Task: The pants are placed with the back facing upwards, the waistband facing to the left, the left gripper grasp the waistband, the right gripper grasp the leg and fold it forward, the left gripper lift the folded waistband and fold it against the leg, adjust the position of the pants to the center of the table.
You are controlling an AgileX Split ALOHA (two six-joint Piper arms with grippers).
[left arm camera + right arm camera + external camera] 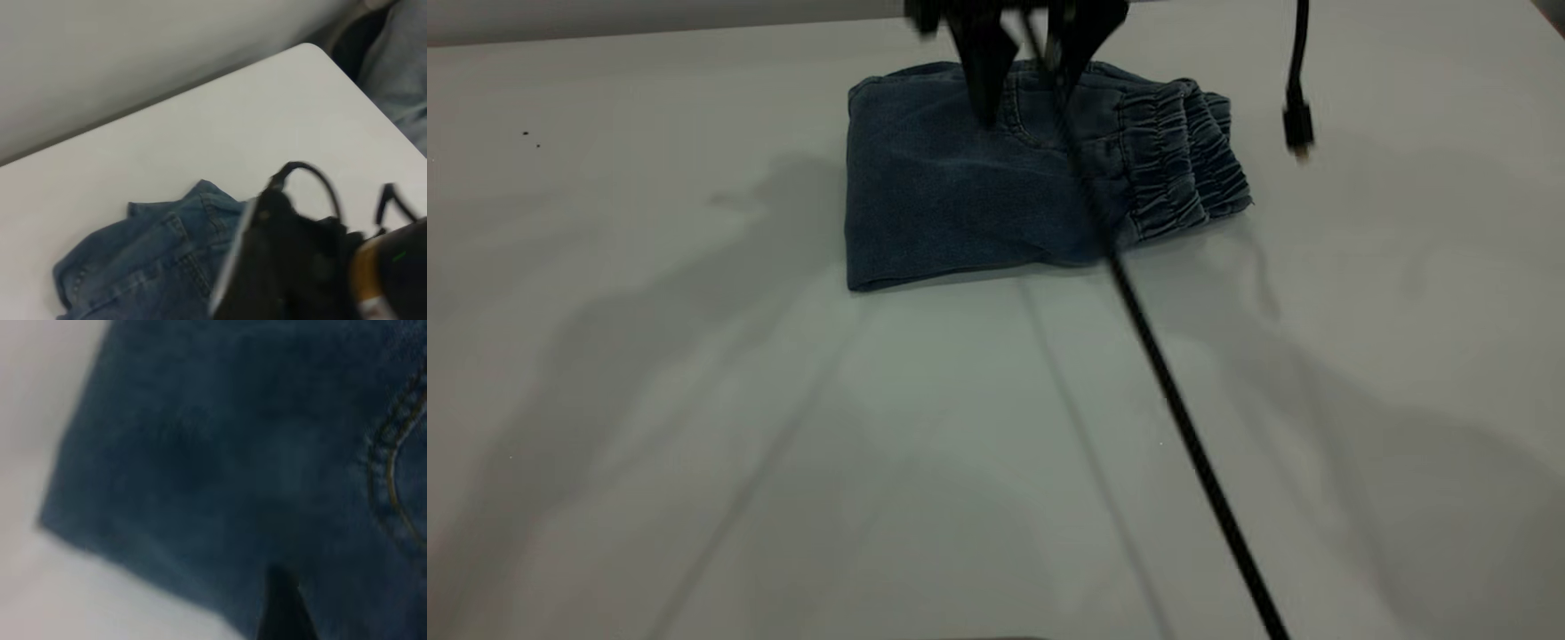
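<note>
Cable (1183,418): black, nearest the lens. Runs diagonally from the near right edge of the exterior view, up across the surface (694,444) and over the pants, to the gripper above them.
Pants (1014,178): folded into a compact blue denim block, lying flat on the far middle of the surface. Smooth fold edge on the exterior view's left.
Waistband (1183,160): ruched elastic, stacked in layers at the block's right end, facing right in the exterior view.
Right gripper (1032,93): comes down from the top edge of the exterior view, over the far half of the pants, pointing downward.
Fingers (983,71): spread apart, nothing between them. The left one's tip is on or just above the denim near a pocket seam; I cannot tell if it touches. The other tip sits higher, closer to the waistband.
Right wrist view: denim fills it from close range, with a curved pocket stitch (393,467) to one side and one dark fingertip (283,607) over the cloth near its edge.
Left gripper: own fingers not seen in any view. Its wrist camera looks from a distance at the pants (147,260), with the right arm's black body (293,267) in front of them.
Second cable (1298,116): hangs from the top, right of the waistband and apart from it; the plug end is clear of the surface.
</note>
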